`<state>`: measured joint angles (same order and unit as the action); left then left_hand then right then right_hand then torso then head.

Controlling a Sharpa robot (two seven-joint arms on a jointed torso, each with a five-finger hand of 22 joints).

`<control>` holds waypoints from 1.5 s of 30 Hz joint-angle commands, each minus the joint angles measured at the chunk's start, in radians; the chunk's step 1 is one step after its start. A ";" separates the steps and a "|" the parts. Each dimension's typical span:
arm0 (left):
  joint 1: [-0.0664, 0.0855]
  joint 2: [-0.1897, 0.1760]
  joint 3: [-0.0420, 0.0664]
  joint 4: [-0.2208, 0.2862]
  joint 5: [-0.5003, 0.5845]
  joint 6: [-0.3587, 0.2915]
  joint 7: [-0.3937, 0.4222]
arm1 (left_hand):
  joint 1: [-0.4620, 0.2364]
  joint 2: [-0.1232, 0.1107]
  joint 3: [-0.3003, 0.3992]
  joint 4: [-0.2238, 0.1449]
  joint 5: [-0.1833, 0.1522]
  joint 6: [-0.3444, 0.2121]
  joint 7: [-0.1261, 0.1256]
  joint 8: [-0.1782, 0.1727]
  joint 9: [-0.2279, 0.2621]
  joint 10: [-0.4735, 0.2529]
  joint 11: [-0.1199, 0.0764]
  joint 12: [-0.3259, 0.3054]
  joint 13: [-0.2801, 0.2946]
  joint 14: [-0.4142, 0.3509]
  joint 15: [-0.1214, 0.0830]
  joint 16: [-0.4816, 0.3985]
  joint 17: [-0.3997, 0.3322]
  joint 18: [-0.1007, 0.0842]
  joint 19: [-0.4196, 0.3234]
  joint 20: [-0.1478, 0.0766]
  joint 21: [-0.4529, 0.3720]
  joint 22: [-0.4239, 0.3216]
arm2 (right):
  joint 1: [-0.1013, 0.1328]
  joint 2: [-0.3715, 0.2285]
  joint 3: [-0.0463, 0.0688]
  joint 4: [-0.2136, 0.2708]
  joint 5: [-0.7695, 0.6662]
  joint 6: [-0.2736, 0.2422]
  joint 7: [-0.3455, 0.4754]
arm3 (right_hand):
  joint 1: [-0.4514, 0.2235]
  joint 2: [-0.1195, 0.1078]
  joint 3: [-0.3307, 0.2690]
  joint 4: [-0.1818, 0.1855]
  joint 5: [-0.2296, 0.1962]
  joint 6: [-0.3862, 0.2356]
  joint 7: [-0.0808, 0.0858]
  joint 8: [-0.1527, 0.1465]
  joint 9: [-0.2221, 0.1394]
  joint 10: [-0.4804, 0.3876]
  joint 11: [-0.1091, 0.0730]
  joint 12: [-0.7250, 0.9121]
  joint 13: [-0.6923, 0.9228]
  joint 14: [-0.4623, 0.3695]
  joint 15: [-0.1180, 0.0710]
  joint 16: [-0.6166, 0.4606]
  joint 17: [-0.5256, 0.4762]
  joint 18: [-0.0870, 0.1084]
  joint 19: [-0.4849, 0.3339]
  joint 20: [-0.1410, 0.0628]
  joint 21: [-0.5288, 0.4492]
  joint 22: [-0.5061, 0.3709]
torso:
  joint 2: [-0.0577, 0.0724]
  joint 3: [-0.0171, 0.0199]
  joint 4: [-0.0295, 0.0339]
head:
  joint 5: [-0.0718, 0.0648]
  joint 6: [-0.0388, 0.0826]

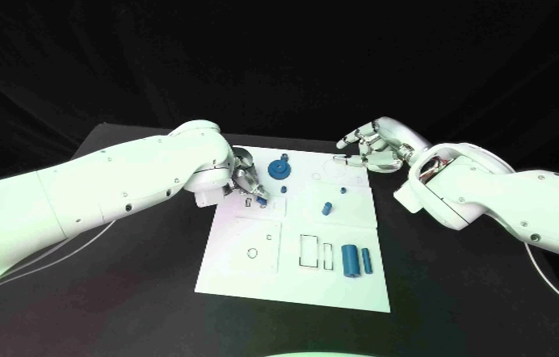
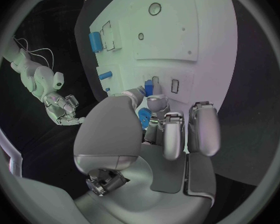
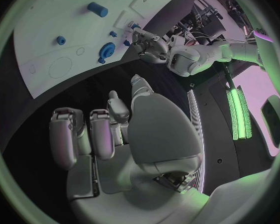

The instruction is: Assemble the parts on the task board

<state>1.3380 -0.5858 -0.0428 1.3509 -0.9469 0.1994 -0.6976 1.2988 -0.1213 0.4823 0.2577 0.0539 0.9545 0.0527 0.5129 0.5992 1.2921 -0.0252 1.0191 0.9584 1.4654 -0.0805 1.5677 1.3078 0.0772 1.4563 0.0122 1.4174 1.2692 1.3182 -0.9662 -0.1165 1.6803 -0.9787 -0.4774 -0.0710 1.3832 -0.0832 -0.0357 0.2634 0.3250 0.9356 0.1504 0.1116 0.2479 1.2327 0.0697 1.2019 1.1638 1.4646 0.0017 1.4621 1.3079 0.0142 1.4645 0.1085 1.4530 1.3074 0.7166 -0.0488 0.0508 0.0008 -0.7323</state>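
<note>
1. Head view: my left silver many-fingered hand (image 1: 247,181) works at the left edge of the white rectangular task board (image 1: 245,272) on the black table (image 1: 466,292), its fingertips down on a small blue block part (image 1: 263,200) beside an outlined slot. A round blue gear-shaped part (image 1: 279,168) stands on the board just beyond that hand. A small blue peg (image 1: 342,186) and a short blue cylinder (image 1: 326,207) sit near the board's middle; two longer blue cylinders (image 1: 356,259) lie side by side near its right edge, next to an empty rectangular outline. My right silver many-fingered hand (image 1: 371,149) hovers at the board's far right corner, fingers curled inward around nothing.

2. Left wrist view: my left hand (image 2: 155,129) pinches the small blue block (image 2: 148,88) between thumb and a fingertip, holding it against the white board (image 2: 177,35) next to a rectangular slot. The blue gear (image 2: 143,117) peeks out between thumb and fingers. My right hand (image 2: 64,109) hangs over the dark table, off the board.

3. Right wrist view: my right hand (image 3: 115,134) is held above the dark table, gripping nothing, fingers bent close together. Beyond it the board (image 3: 52,35) carries the gear (image 3: 107,49), the short cylinder (image 3: 97,9) and the peg (image 3: 60,40), with my left hand (image 3: 149,44) at the board's edge.
</note>
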 commanded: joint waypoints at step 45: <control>-0.052 -0.042 -0.001 0.093 -0.169 -0.080 -0.037 | -0.074 -0.043 0.276 -0.228 -0.002 0.012 -0.013 0.037 0.046 0.033 -0.009 0.019 0.015 0.105 -0.011 0.003 0.263 -0.021 0.007 -0.004 0.014 0.020 | -0.002 -0.004 -0.002 0.000 -0.013 0.024 -0.001 | -0.002 0.014 -0.001 -0.006 0.006 0.005 0.000 0.007 0.002 0.001 -0.003 -0.002 -0.001 0.062 -0.009 -0.006 0.081 0.019 0.024 -0.007 -0.003 0.179 | 0.001 -0.0007 -0.0031 | 0.004 -0.014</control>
<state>1.2868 -0.6294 -0.0431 1.4418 -1.1046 0.0803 -0.6984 1.2306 -0.1715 0.5879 0.1932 0.0470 0.9568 0.0538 0.5431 0.6350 1.3174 -0.0361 1.0326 0.9736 1.4656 -0.0876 1.5677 1.3074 0.0665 1.4599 0.0086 1.4290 1.2888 1.3175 -0.9715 -0.1185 1.6798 -0.9810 -0.4658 -0.0728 1.3779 -0.0779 -0.0357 0.2634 0.3249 0.9356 0.1504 0.1116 0.2484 1.2328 0.0697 1.2019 1.1633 1.4646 0.0017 1.4621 1.3075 0.0142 1.4645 0.1085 1.4531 1.3077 0.7186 -0.0495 0.0476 0.0053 -0.7446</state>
